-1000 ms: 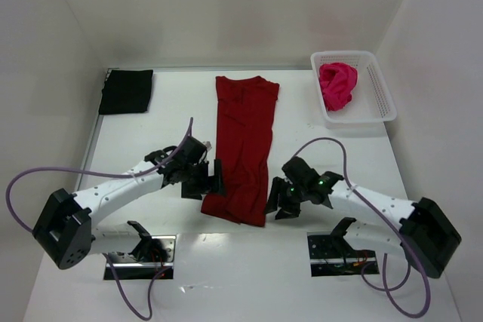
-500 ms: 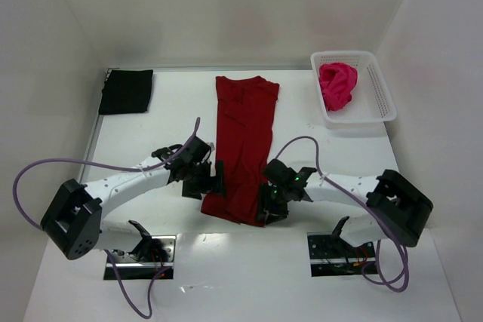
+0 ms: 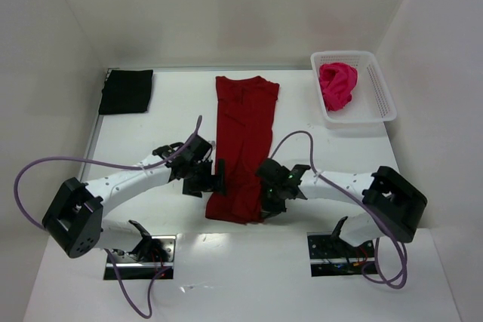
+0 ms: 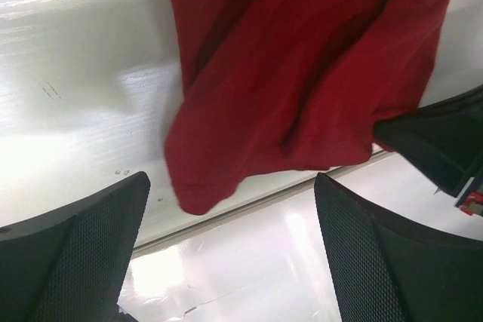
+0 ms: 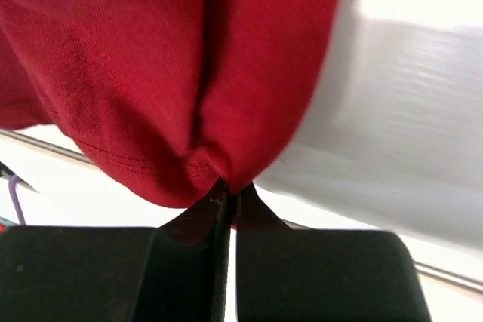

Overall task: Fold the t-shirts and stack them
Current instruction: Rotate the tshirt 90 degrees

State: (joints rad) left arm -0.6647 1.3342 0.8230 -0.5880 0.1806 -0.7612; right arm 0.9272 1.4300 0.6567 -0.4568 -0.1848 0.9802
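Observation:
A dark red t-shirt point(image 3: 243, 141) lies as a long strip down the middle of the table. My right gripper point(image 3: 264, 205) is at its near right corner, shut on a pinch of the hem point(image 5: 189, 164); the closed tips point(image 5: 229, 190) bite the bunched cloth. My left gripper point(image 3: 219, 179) stands open at the near left edge of the shirt, and its fingers point(image 4: 83, 254) straddle the near left corner point(image 4: 196, 186) from just above. A black t-shirt point(image 3: 126, 90) lies folded at the far left. A magenta t-shirt point(image 3: 336, 84) is crumpled in the basket.
The white lattice basket point(image 3: 381, 96) stands at the far right corner. White walls close in the table on three sides. Purple cables loop off both arms. Two mounting plates point(image 3: 139, 250) sit at the near edge.
My right gripper moved left onto the red shirt's near right corner and shut on the hem, pulling that corner inward a little. The left gripper shifted slightly and stayed open.

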